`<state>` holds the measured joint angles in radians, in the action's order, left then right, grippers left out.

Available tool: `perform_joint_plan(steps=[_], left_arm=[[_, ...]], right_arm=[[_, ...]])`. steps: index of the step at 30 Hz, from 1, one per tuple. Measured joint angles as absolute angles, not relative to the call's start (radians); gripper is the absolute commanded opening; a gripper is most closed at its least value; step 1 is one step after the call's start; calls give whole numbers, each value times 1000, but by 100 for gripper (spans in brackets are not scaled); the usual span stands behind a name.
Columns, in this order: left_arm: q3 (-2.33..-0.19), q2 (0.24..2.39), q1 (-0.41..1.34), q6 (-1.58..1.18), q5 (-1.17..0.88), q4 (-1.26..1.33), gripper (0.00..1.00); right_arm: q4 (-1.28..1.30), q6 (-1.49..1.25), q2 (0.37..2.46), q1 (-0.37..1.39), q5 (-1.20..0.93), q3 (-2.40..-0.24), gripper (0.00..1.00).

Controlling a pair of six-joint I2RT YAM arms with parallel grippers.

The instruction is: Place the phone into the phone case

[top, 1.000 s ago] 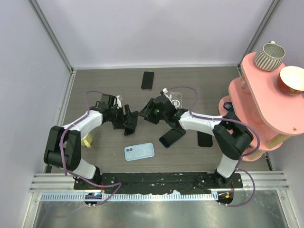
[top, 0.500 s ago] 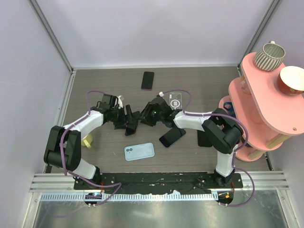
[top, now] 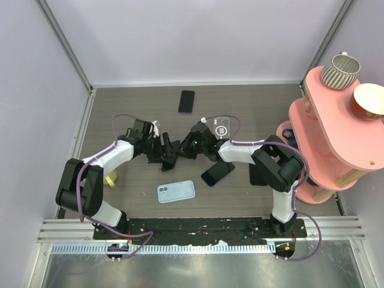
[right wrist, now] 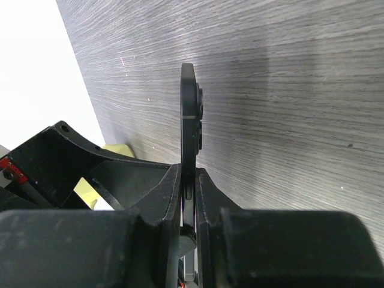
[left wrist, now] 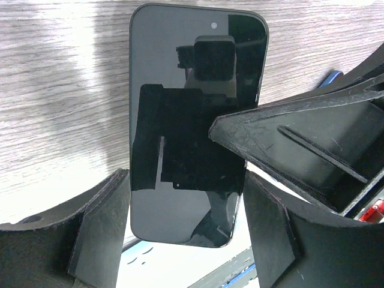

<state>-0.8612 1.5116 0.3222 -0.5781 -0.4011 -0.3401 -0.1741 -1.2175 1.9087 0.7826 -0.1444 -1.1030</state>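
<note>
The phone (left wrist: 192,120), an all-black slab with a glossy screen, is held above the table between both grippers. In the left wrist view my left gripper (left wrist: 186,198) has a finger against each long side of it. My right gripper (right wrist: 188,180) is shut on the phone's (right wrist: 189,114) thin edge, pinching front and back. From above the two grippers meet at mid-table, left gripper (top: 165,153) and right gripper (top: 180,150), and the phone is mostly hidden there. The clear phone case (top: 221,128) with its white ring lies flat just behind the right arm.
A light-blue phone (top: 176,191) lies near the front. A dark phone (top: 217,173) and another black one (top: 258,175) lie by the right arm, and a pink-rimmed phone (top: 186,101) lies at the back. A yellow object (top: 111,178) sits left. A pink shelf (top: 336,120) holds cups at right.
My right gripper has moved left to meet the left gripper and has shut on the phone. The left gripper kept its hold and shifted slightly right.
</note>
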Motion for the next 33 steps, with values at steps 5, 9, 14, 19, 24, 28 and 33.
perform_joint_plan(steps=[5,9,14,19,24,28,33], left_arm=[[-862,1508,344,-599,-387,-348,100],[-875,1470,363,-598,-376,-392,100],[-890,1398,379,-600,-313,-473,87],[-908,1382,447,-641,-153,-634,81],[-861,1309,553,-749,-26,-748,66],[-820,1281,603,-825,49,-799,60],[-780,1307,677,-880,94,-812,53]], right_arm=[[-217,-1214,1905,765,-146,-1058,1],[-216,-1185,1869,731,-150,-993,1],[-193,-1094,1741,646,-171,-920,1],[-118,-963,1571,574,-177,-884,1],[-35,-839,1400,569,-150,-882,1],[2,-783,1314,572,-138,-882,1],[49,-744,1266,572,-128,-873,1]])
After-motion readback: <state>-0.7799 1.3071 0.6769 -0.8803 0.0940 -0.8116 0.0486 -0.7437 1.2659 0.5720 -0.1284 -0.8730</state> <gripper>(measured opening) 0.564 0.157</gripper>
